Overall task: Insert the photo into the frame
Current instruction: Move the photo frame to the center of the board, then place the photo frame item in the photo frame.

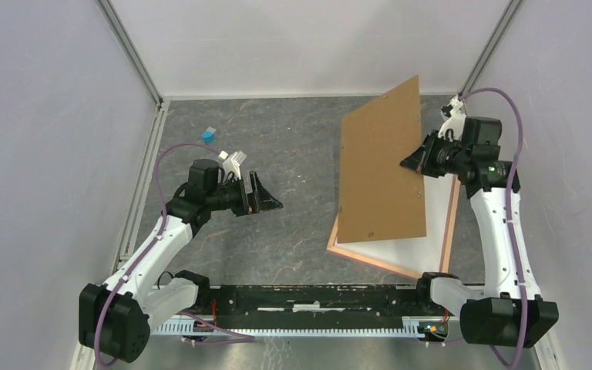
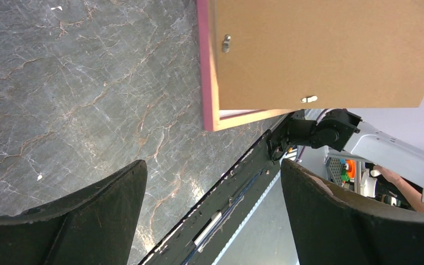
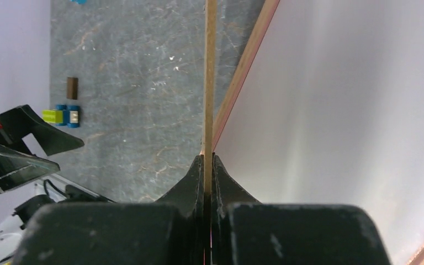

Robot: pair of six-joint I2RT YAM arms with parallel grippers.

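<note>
Now the right gripper [image 1: 413, 161] is clamping the backing board [image 1: 381, 169], tilted over frame [image 2: 207, 66] and, seemingly, photo [image 1: 410, 254]; left gripper [image 1: 268, 199] is gaping.

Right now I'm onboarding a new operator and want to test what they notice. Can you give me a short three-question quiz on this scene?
1. True or false: the right gripper is shut on the edge of the brown backing board, holding it tilted up off the table.
2. Multiple choice: the left gripper is A) shut on the board, B) open and empty above the table, C) shut on a blue block.
3. Fill in: the photo, white back up, lies inside the pink-rimmed ____.

Key: 1 true. 2 B. 3 frame.
</note>
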